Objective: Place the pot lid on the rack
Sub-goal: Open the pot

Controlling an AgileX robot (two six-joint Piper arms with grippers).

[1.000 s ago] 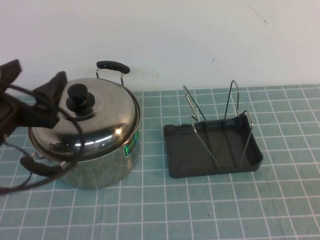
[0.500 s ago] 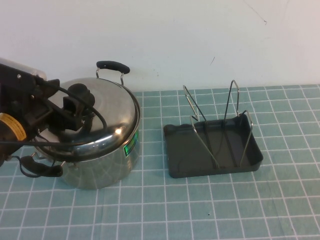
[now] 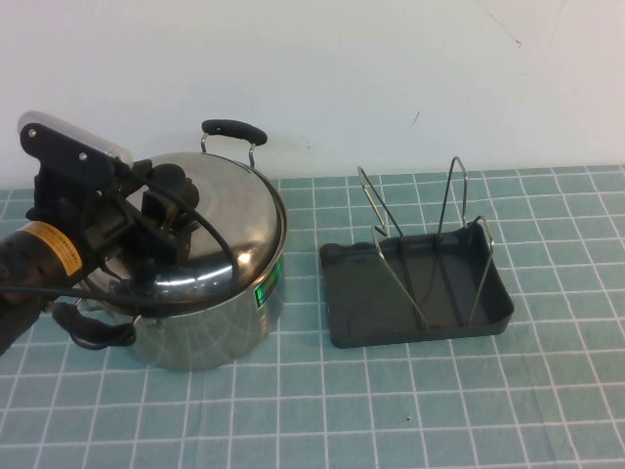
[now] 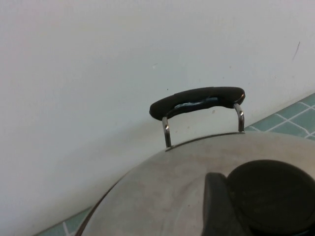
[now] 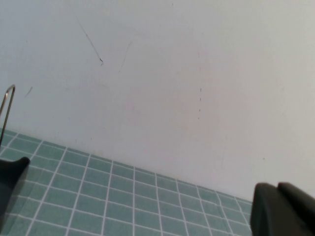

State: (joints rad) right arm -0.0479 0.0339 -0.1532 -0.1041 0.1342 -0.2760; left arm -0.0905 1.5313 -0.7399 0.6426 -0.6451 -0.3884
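L gripper point(image 3: 161, 210) sits at the knob point(image 3: 168, 182) of the pot lid point(image 3: 210, 230), jaws half-closed round it but can't tell if it's gripped yet, lid on the pot point(image 3: 210, 322), rack point(image 3: 420, 283) well to its right; R gripper shut, out of high view; I'd clamp square, lift straight.

wall: plain white point(image 5: 172, 73), filling most of what I see, with a few thin dark scratches | table: teal grid mat point(image 5: 108, 196) running along the wall's foot | rack: one thin metal wire loop point(image 5: 7, 110) at the frame's edge | my right gripper point(image 5: 147, 206): dark fingertips point(image 5: 283, 209) in the lower right corner
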